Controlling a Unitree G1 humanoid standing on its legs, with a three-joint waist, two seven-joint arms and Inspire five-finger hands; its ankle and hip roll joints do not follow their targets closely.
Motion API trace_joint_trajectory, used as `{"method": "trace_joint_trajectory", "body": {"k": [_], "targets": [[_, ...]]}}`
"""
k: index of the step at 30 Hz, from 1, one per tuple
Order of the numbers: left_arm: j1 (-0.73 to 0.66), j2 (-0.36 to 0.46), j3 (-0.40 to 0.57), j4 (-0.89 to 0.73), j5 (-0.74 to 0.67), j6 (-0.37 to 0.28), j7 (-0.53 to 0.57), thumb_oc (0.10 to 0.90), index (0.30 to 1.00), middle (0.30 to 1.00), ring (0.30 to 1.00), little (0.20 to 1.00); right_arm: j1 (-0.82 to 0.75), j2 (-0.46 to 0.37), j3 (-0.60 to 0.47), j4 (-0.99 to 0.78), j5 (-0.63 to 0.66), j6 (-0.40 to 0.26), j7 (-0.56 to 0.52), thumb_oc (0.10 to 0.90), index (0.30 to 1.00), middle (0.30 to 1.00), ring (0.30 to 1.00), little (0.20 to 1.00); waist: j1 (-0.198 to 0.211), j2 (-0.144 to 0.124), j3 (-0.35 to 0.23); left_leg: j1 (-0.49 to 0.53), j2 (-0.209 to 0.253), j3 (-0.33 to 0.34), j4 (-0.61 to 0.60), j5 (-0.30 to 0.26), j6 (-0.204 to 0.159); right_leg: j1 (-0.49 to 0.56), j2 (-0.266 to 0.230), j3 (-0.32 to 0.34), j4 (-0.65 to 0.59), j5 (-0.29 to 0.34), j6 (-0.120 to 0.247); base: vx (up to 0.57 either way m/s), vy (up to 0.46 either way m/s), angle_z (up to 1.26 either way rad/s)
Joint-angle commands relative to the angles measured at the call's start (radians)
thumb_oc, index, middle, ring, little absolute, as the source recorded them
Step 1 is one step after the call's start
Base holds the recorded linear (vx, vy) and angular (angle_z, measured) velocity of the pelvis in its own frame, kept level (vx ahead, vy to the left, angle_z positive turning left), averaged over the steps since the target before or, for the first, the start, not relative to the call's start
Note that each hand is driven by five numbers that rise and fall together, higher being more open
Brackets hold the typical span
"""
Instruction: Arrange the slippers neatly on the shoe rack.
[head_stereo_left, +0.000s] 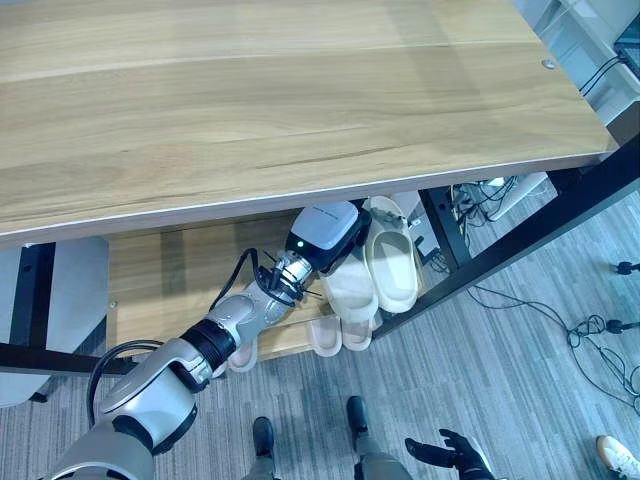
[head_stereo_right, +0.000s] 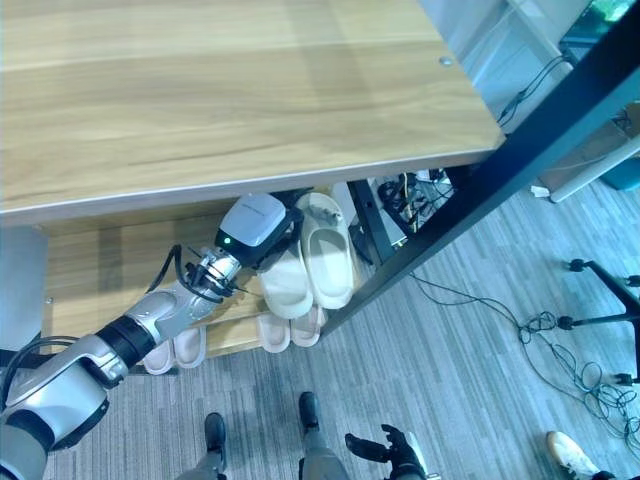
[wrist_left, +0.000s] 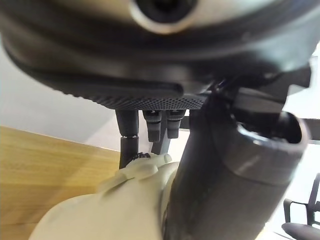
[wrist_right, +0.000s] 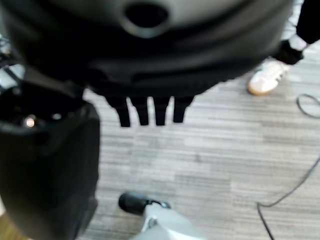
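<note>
Cream slippers (head_stereo_left: 392, 262), thick-soled, side by side on shelf (head_stereo_left: 180, 275)

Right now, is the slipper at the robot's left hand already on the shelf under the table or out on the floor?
On the shelf. The beige slipper lies on the wooden shelf beside its mate, with the left hand at it.

No text, label, number or sign can be read anywhere in these views.
</note>
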Motion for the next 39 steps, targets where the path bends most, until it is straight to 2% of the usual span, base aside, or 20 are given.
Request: {"method": "trace_joint_trajectory", "body": {"k": [1, 23, 39], "targets": [[-0.046, 0.011, 0.107, 0.044, -0.023, 0.028, 0.005, 0.8, 0.9, 0.9, 0.9, 0.9, -0.005, -0.067, 0.011, 0.017, 0.028, -0.002, -0.028, 0.8, 0.9, 0.9, 0.9, 0.9, 0.008, 0.015, 0.013, -0.026, -0.045, -0.06, 0.003, -0.061, 0.037, 0.012, -0.018, -0.057, 0.01, -0.054, 0.066, 0.0, 0.0, 0.0], [0.044, 0.036, 0.194, -0.133, -0.115, -0.027, -0.023, 0.8, 0.9, 0.9, 0.9, 0.9, -0.009, -0.032, -0.005, 0.02, 0.043, 0.017, -0.015, 0.8, 0.9, 0.9, 0.9, 0.9, 0.027, 0.0, -0.004, 0.001, -0.053, -0.063, 0.003, -0.065, 0.041, 0.045, -0.024, -0.067, 0.012, -0.057, 0.064, 0.0, 0.0, 0.0], [0.109, 0.069, 0.25, -0.295, -0.192, -0.067, -0.096, 0.8, 0.9, 0.9, 0.9, 0.9, 0.003, -0.005, -0.007, 0.013, 0.047, 0.029, 0.002, 0.8, 0.9, 0.9, 0.9, 0.9, 0.037, 0.0, -0.02, 0.015, -0.055, -0.062, 0.003, -0.065, 0.042, 0.059, -0.028, -0.072, 0.01, -0.058, 0.062, 0.0, 0.0, 0.01]]}}
